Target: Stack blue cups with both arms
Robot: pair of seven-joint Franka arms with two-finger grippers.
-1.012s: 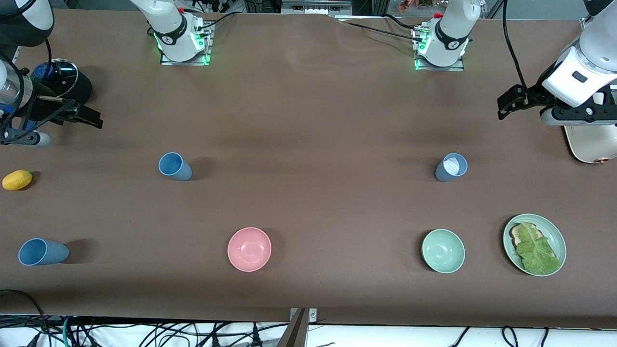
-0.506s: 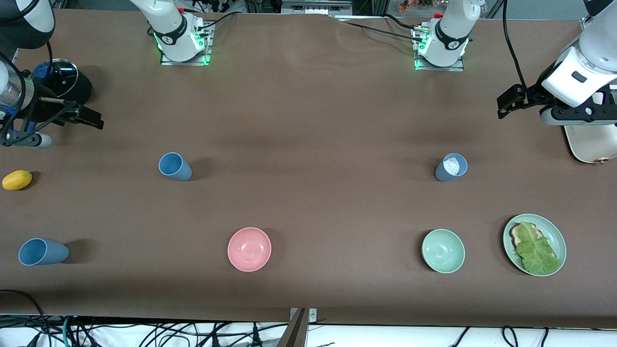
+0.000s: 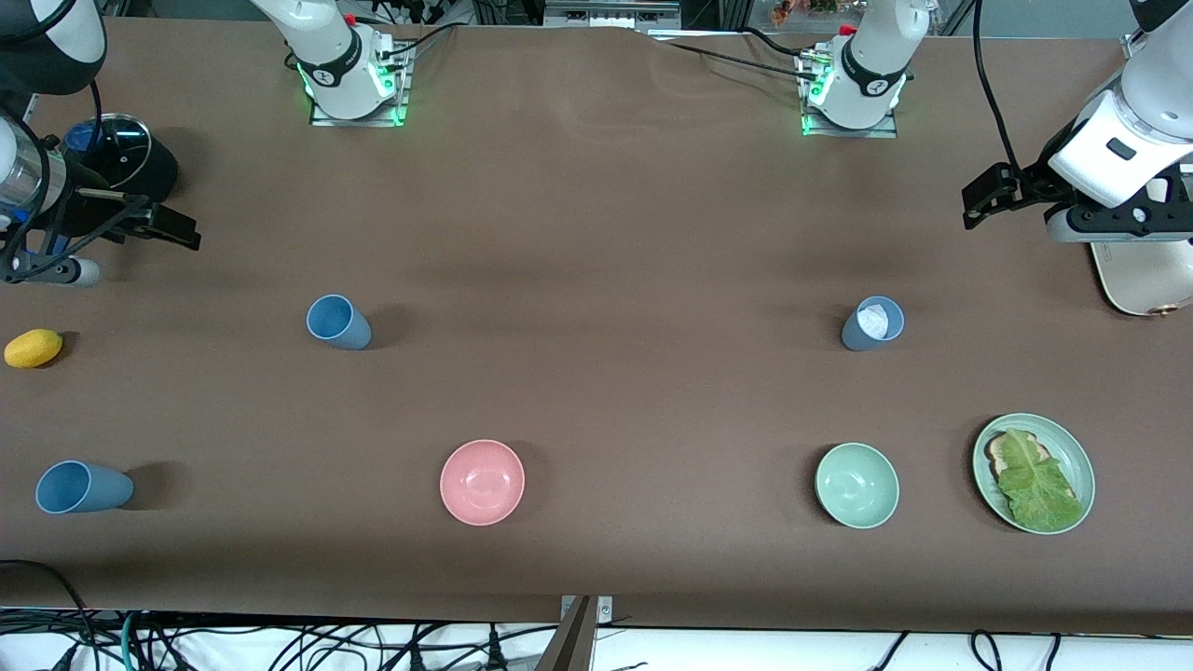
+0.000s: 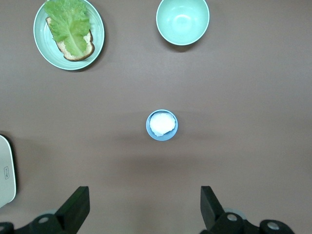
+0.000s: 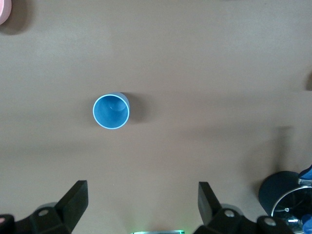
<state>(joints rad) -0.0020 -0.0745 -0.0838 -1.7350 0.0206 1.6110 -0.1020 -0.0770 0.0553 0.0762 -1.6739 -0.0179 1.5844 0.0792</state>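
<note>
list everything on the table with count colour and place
blue cups: 3, light blue; one toward the right arm's end, one nearer the camera at that end, one greyer holding something white, toward the left arm's end
pink bowl: 1, near the camera
green bowl: 1, beside the plate
plate: 1, green, holding toast and lettuce
lemon: 1, yellow
left gripper: jaws open over the greyer cup
right gripper: jaws open over a cup
</note>
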